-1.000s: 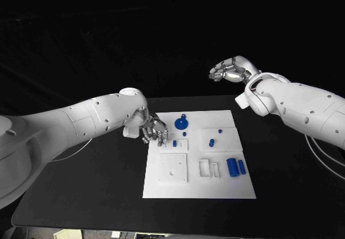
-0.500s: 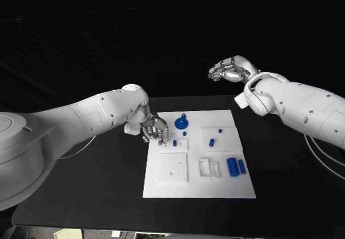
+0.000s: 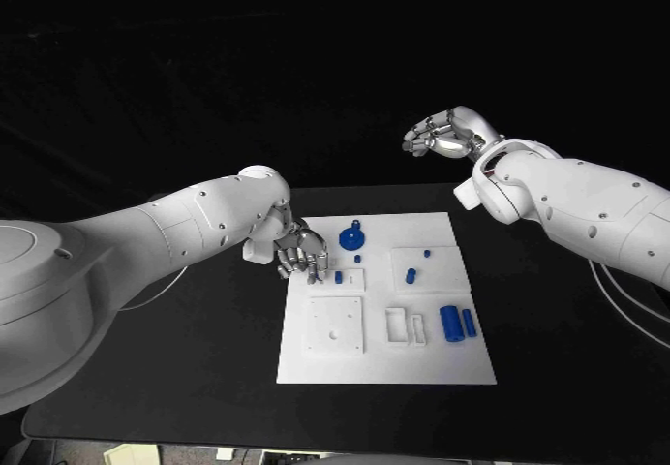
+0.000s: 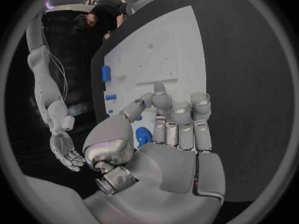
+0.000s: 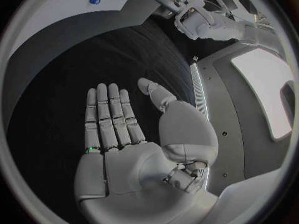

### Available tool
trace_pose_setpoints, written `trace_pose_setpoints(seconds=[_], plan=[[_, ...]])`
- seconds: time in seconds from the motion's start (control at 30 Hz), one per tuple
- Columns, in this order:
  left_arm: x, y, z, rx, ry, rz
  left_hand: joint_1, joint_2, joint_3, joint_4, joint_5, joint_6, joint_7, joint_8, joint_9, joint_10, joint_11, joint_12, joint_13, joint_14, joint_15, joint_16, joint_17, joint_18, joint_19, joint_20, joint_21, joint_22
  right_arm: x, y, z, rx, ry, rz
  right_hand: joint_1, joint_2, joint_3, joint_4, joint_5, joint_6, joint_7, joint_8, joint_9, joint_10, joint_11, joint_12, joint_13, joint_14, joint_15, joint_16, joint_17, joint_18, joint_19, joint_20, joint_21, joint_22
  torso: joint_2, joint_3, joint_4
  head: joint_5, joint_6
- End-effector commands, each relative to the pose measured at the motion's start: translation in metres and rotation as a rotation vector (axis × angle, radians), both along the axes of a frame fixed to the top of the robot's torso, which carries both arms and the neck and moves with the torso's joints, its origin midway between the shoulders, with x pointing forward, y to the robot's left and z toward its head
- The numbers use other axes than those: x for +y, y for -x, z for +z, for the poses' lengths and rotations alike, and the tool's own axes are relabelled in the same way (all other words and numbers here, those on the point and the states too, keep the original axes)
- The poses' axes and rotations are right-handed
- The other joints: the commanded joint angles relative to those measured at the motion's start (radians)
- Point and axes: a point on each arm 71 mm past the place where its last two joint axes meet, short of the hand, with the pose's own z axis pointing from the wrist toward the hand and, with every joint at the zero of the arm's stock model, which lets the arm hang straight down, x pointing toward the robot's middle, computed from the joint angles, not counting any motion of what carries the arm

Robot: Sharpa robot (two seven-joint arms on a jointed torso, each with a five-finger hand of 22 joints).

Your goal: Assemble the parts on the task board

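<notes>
The white task board (image 3: 388,354) lies in the middle of the black table. On it I see a blue round disc (image 3: 352,236), a short blue peg (image 3: 338,277) standing in a small white block, another blue piece (image 3: 411,276) and a thick blue cylinder (image 3: 451,323). My left hand (image 3: 297,254) hovers over the board's far left edge, fingers pointing down beside the short peg, holding nothing. In the left wrist view that hand (image 4: 174,134) is stretched out above the board (image 4: 168,45), with the disc (image 4: 144,134) under it. My right hand (image 3: 444,134) is raised beyond the table's far side, open and empty (image 5: 118,129).
A thinner blue cylinder (image 3: 471,324) lies next to the thick one. A square white plate (image 3: 337,325) and a slotted white block (image 3: 407,326) stand on the near half of the board. Bare black table (image 3: 167,368) surrounds the board.
My left arm has swung in and its elbow has risen; the hand has stayed beside the short peg. The right hand has barely moved.
</notes>
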Motion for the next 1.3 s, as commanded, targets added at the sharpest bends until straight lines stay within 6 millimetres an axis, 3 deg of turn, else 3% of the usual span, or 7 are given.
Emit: trace_pose_setpoints(seconds=[0.03, 0.8, 1.3], plan=[[-0.0013, -0.001, -0.0015, -0.023, -0.006, -0.005, 0.016, 0.026, 0.137, -0.015, 0.025, 0.007, 0.0, -0.005, 0.002, -0.004, -0.004, 0.004, 0.002, -0.013, -0.016, 0.006, 0.001, 0.011, -0.008, -0.101, 0.005, 0.002, 0.0021, 0.0003, 0.0003, 0.0, -0.005, 0.01, 0.01, 0.0, -0.005, 0.001, 0.003, -0.005, 0.001, 0.004, -0.002, 0.006, 0.002, -0.004, -0.002, 0.005, -0.001, -0.007, -0.002, 0.005, -0.002, 0.004, -0.006, 0.001, 0.0, 0.0002, 0.0005, -0.002, -0.002], [-0.0002, -0.0014, -0.0072, -0.038, -0.036, -0.008, 0.017, 0.026, 0.135, -0.015, 0.028, 0.008, -0.001, -0.004, 0.01, -0.003, -0.005, 0.007, 0.004, -0.012, -0.018, 0.009, 0.003, 0.012, -0.007, -0.101, 0.007, 0.003, 0.0032, 0.001, 0.0006, -0.001, -0.007, 0.013, 0.011, 0.0, -0.005, 0.002, 0.003, -0.005, 0.001, 0.004, -0.003, 0.007, 0.003, -0.006, -0.003, 0.005, 0.0, -0.007, -0.002, 0.005, -0.003, 0.005, -0.006, 0.001, -0.001, 0.0003, 0.0008, -0.007, -0.012], [-0.0071, 0.0021, -0.0078, -0.016, -0.035, -0.033, 0.017, 0.026, 0.135, -0.015, 0.028, 0.008, -0.002, -0.004, 0.012, -0.004, -0.006, 0.007, 0.004, -0.013, -0.018, 0.009, 0.003, 0.012, -0.006, -0.101, 0.007, 0.003, 0.0052, 0.0009, 0.0007, -0.002, -0.007, 0.016, 0.012, 0.0, -0.005, 0.002, 0.003, -0.005, 0.001, 0.004, -0.003, 0.007, 0.003, -0.006, -0.004, 0.006, 0.0, -0.007, -0.003, 0.006, -0.003, 0.005, -0.007, 0.001, -0.002, 0.0005, 0.0011, -0.008, -0.011]])
